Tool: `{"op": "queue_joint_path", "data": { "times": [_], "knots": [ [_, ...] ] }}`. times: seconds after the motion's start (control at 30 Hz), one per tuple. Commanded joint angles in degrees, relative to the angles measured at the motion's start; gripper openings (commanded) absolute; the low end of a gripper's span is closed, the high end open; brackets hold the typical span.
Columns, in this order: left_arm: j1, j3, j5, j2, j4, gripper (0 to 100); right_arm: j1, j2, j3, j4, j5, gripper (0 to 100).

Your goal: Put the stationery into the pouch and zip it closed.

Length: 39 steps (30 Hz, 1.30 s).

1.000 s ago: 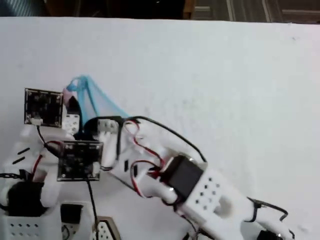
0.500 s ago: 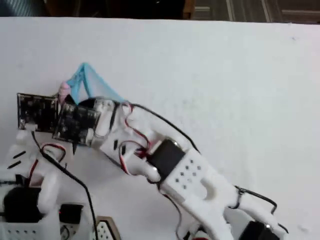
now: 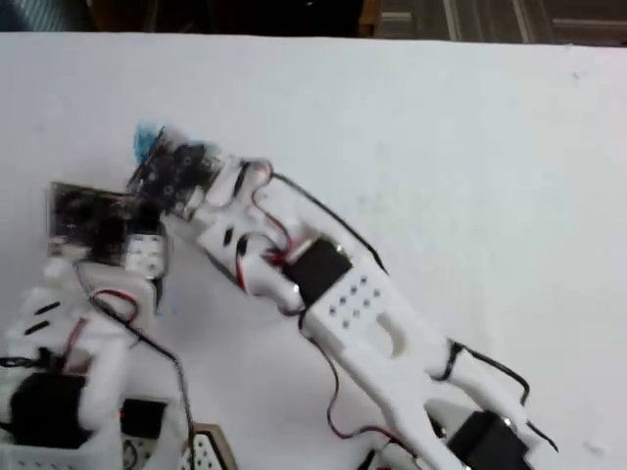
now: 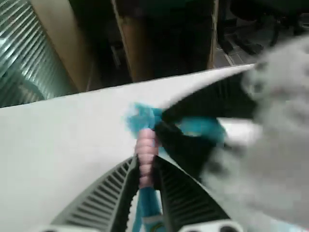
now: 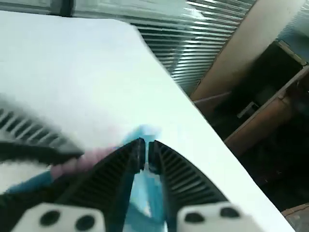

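I worked on a white table (image 3: 441,176) whose far edge gave way to dark wooden furniture (image 4: 135,43) and a ribbed translucent panel (image 5: 207,29). From above, my right arm (image 3: 343,304) lay slantwise across the table, running from five o'clock up toward ten o'clock. My left arm (image 3: 78,343) sat low at about eight o'clock. The two wrist camera boards crowded together there, the right one (image 3: 181,168) just beside the left one (image 3: 86,211). They stood over most of the blue pouch (image 3: 147,143), so from overhead a blue corner peeked out at the right board's eleven o'clock side.

The pouch was at roughly ten o'clock on the table, gathered up between my two claws. My left claw (image 4: 146,164) was closed tight on a pink ribbed piece (image 4: 145,145) at the pouch's end, with blue fabric bunched just past its tips. I could not tell what that pink piece was. My right claw (image 5: 145,145) had its jaws drawn almost together, a thin slit between the tips, pinching blue pouch fabric that ran down between them. The two claws met nearly tip to tip, and my right one passed as a dark blur close in front of my left wrist camera. I could not tell whether the zip was open.
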Motion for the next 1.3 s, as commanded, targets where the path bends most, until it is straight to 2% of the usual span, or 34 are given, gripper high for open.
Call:
{"op": "queue_joint_path", "data": {
  "times": [0.0,0.43,0.57,0.67,0.73,0.9,0.97,1.27],
  "knots": [
    [1.54,-0.88,-0.44,0.13,0.44,2,2.42,-0.4,-1.41,-1.01,-1.23,1.6],
    [1.54,-2.29,-0.18,0.13,0.35,2,3.65,-0.57,-1.32,-1.27,-2.9,1.6],
    [1.19,-2.29,-0.18,0.13,0.35,2,3.65,-1.45,-1.49,4.0,-2.37,1.7],
    [1.01,-2.2,-0.35,0.13,0.35,2,3.56,-3.65,-1.41,10.68,2.46,2.2],
    [1.01,-2.2,-0.26,0.13,0.35,2,3.56,-5.49,-1.41,14.73,4.48,7.5],
    [1.01,-2.2,-0.18,0.13,0.09,2,3.56,-11.03,-1.41,21.41,7.65,32.0],
    [1.01,-2.2,-0.18,0.13,0.09,2,2.95,-12.79,-1.41,24.04,9.49,37.8],
    [0.92,0.44,-0.18,0.13,-2.2,2,3.03,-21.76,-1.41,32.31,10.02,38.6]
  ]
}}
